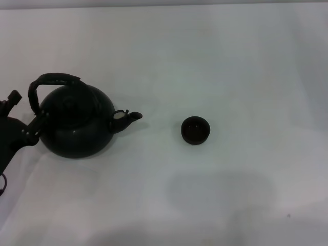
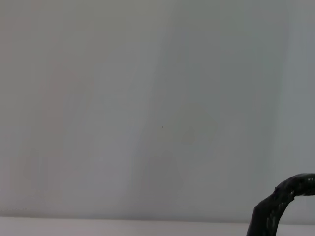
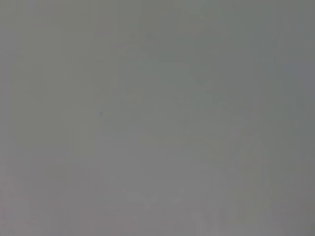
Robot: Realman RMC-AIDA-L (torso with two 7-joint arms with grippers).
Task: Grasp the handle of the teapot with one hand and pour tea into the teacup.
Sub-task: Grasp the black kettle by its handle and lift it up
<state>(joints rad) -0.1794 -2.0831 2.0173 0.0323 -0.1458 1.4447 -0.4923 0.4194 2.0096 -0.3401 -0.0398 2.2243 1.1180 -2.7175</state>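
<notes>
teapot (image 1: pixel 77 125) sits upright on the white table (image 1: pixel 230 61), left part of the head view. spout (image 1: pixel 128 118) points toward the robot's right, straight at the teacup (image 1: pixel 196 130). cup is upright, well apart from the spout tip, clear table between them

handle (image 1: pixel 51 82) arches over the lid (image 1: pixel 69 102), tilted a bit toward the robot's left side

left gripper (image 1: pixel 18 123) comes in at the left edge of the head view, pressed up against the pot's left side, right where the handle joins the body. one black finger (image 1: pixel 13 97) sticks up just beside the handle's left leg, the rest of the black body overlaps the pot's lower left. the pincer is wide open, not clamped on anything

left wrist view: mostly blank pale surface, only a piece of the rough black handle (image 2: pixel 283 204) curving into one corner

right wrist view: plain grey, nothing to pick out. right gripper not in any view

cup contents too dark to read
</notes>
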